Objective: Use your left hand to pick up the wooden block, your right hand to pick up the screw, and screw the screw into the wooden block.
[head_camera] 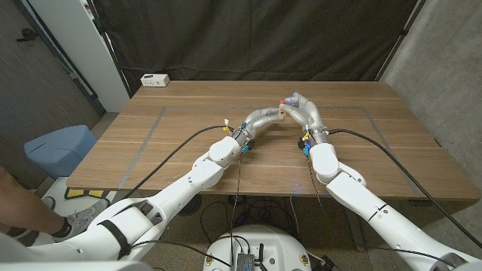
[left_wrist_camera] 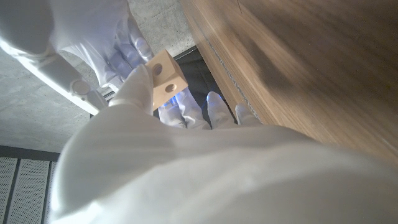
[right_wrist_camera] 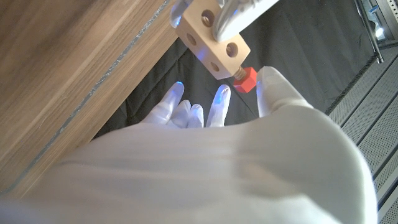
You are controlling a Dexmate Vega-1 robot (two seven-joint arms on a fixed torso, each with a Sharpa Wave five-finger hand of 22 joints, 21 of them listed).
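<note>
Both hands meet above the middle of the table. My left hand [head_camera: 267, 115] [left_wrist_camera: 186, 162] grips the pale wooden block [left_wrist_camera: 166, 78] [right_wrist_camera: 214, 38], an oblong with round holes in its faces, between thumb and fingers. The red-headed screw [right_wrist_camera: 245, 79] [head_camera: 282, 100] stands against one face of the block, its short shaft at a hole. My right hand [head_camera: 303, 108] [right_wrist_camera: 217, 155] pinches the screw's head between thumb and a fingertip. How deep the shaft sits in the hole is hidden.
A white power strip [head_camera: 154, 79] lies at the table's [head_camera: 188, 143] far left corner. A blue bin [head_camera: 60, 147] stands on the floor left of the table, and a person's foot [head_camera: 71, 223] is at the lower left. Black curtains hang behind.
</note>
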